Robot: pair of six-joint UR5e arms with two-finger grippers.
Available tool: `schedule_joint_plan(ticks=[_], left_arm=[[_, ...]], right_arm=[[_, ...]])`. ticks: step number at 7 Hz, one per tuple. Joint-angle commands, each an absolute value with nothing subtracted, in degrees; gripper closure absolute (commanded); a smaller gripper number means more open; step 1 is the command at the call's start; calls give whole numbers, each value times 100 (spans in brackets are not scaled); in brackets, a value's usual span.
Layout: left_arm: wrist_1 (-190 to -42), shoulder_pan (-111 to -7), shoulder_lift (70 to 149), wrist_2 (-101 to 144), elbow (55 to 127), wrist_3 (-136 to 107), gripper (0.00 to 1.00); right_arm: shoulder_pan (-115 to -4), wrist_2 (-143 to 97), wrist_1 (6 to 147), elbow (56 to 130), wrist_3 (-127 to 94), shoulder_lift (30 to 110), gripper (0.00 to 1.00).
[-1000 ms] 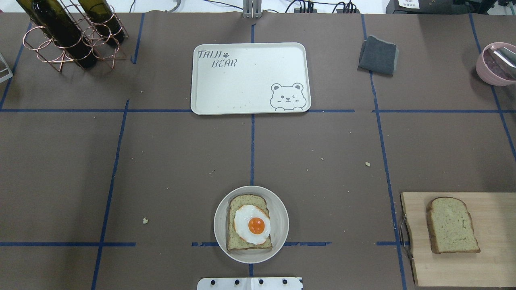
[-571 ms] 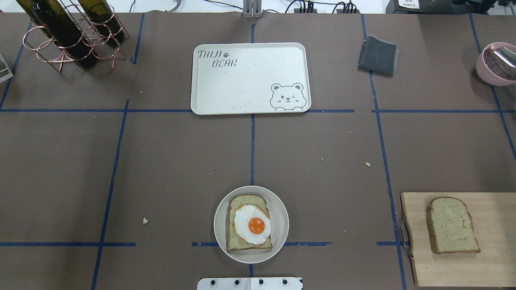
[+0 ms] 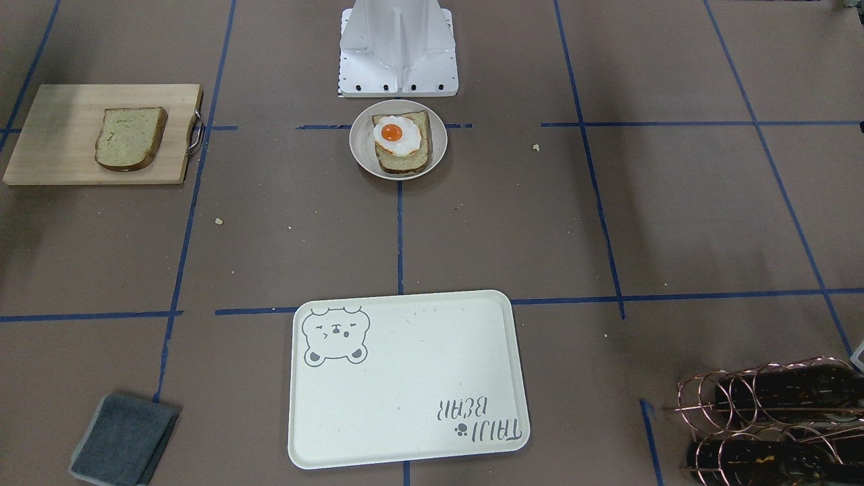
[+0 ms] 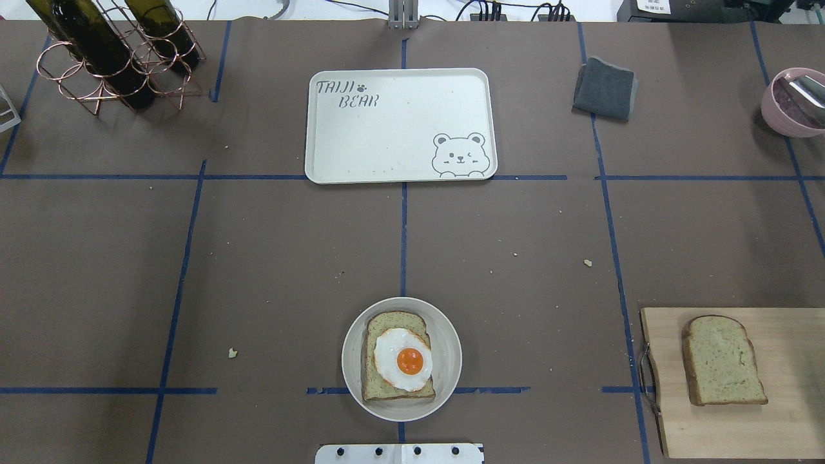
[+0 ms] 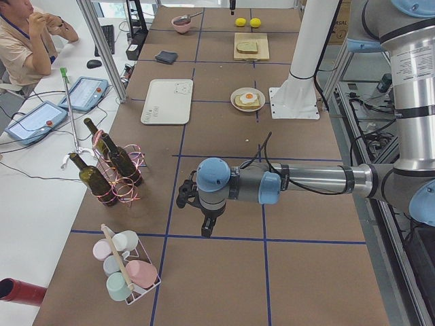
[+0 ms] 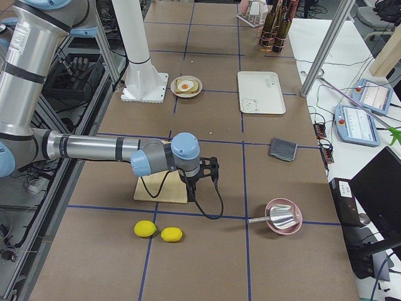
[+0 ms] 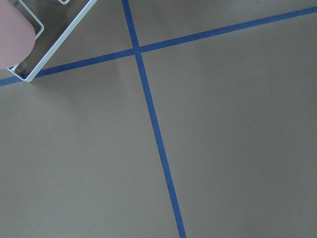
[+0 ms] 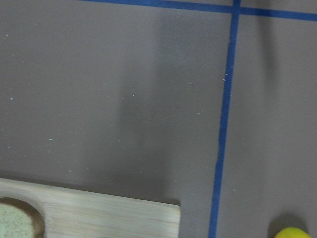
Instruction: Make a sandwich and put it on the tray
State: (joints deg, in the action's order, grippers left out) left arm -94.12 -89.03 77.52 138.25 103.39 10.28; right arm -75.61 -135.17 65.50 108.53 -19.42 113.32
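One bread slice [image 4: 387, 321] lies on the small round plate [image 4: 353, 361] at the near centre, with the fried egg [image 4: 403, 359] on top. The second slice [image 4: 722, 361] lies on the wooden cutting board [image 4: 786, 425] at the near right. The cream bear tray [image 4: 399, 125] is bare at the far centre. No gripper shows in the overhead or front views. My left gripper [image 5: 206, 229] hangs over bare table far from the plate. My right gripper [image 6: 210, 170] hangs by the board's outer edge. Both are open.
A copper rack with wine bottles [image 4: 109, 51] stands far left. A grey cloth [image 4: 604, 88] and a pink bowl [image 4: 793, 103] are far right. Two lemons [image 6: 145, 229] lie beyond the board. A rack of cups [image 5: 126, 272] stands near the left arm.
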Motion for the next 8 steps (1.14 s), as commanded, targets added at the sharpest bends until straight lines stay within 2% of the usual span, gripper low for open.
schedule_joint_plan(ticks=[1,3,5,8], left_arm=[[-9413,-8903,7752,13825,10354,1028,0],[-9413,-8903,7752,13825,10362,1028,0],[-9413,-8912,7752,13825,10388,1028,0],[-9413,-8912,7752,13825,10415,1028,0]], right_arm=[[-6413,-13395,4709,10837,-4139,11645,0],[-5192,-12626,3302,10837,-5776,11821,0],[-4266,-11719,2919,10828,-6528,11891,1],[-3510,-11025,2365,10679,-7170,12059,11]])
